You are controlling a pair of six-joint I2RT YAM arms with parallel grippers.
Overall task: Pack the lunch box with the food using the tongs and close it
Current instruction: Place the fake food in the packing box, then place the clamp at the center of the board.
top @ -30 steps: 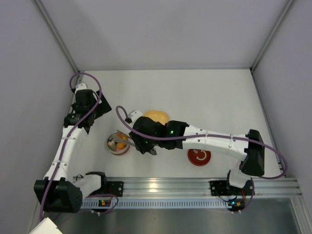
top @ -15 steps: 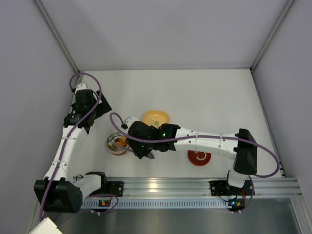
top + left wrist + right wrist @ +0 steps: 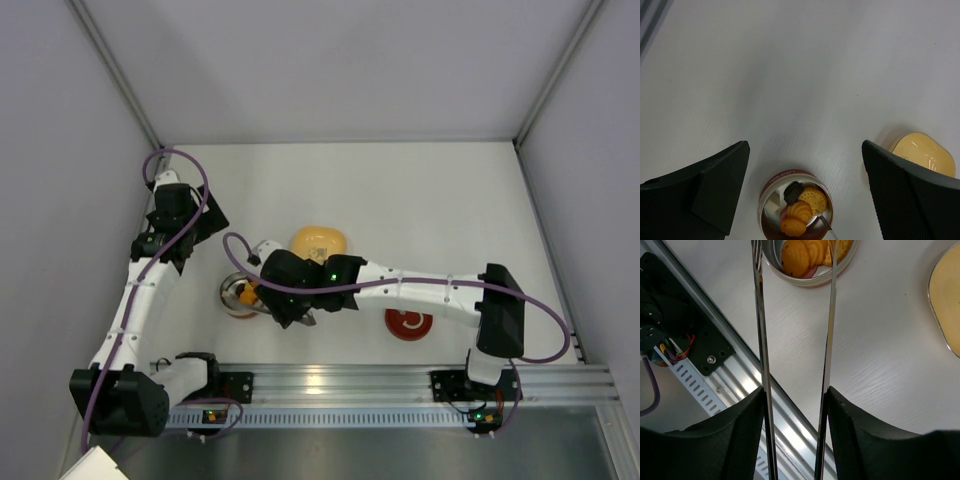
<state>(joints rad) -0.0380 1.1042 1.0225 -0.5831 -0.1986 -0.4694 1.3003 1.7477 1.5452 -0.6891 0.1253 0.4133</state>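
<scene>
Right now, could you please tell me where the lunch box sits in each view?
Top external: lunch box left of centre, lower left of the yellow dish.
Left wrist: bottom centre.
Right wrist: top edge, at the tongs' tips.
Shared landmark: the yellow dish.

— What sits on the white table (image 3: 420, 200)?
— Three things, all apart. The round metal lunch box (image 3: 785, 175) stands toward the left, a yellow rounded-square dish (image 3: 318, 240) lies behind and right of it, and a flat red disc (image 3: 408, 322) lies near the front edge.
</scene>
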